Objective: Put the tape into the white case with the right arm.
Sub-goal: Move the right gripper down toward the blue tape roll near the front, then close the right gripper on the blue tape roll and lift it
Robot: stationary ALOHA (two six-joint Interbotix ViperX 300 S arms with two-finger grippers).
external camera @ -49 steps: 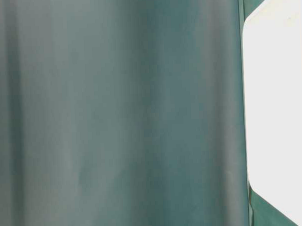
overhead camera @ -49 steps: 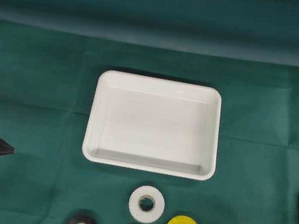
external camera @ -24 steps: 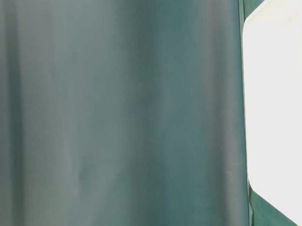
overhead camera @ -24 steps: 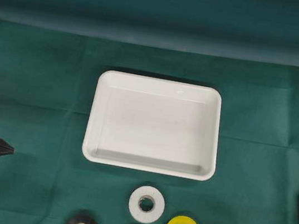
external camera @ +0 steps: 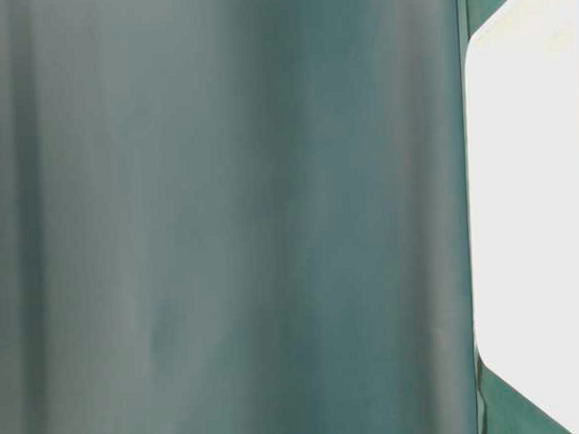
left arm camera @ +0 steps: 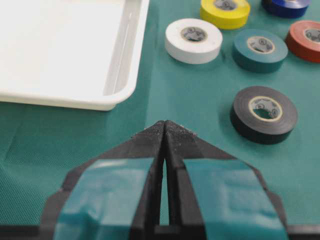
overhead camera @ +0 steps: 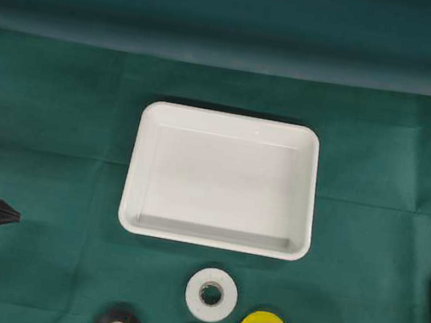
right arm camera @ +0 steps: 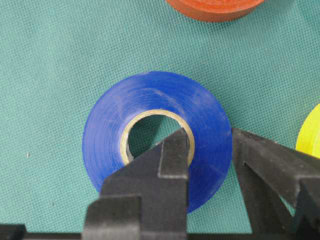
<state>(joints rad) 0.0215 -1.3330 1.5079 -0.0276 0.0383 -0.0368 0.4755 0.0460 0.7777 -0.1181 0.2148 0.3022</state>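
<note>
Right end effector (right arm camera: 210, 150) clenched on the blue tape (right arm camera: 156, 135)

We see one finger in the core, one outside, lower centre of the wrist view; a thin one-wall grip could slip or tilt on the lift toward the case (overhead camera: 229, 123), mid-table.

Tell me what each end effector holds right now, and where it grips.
Right end effector pinches the blue tape roll through its wall, one finger inside the core. Left end effector holds nothing.
</note>
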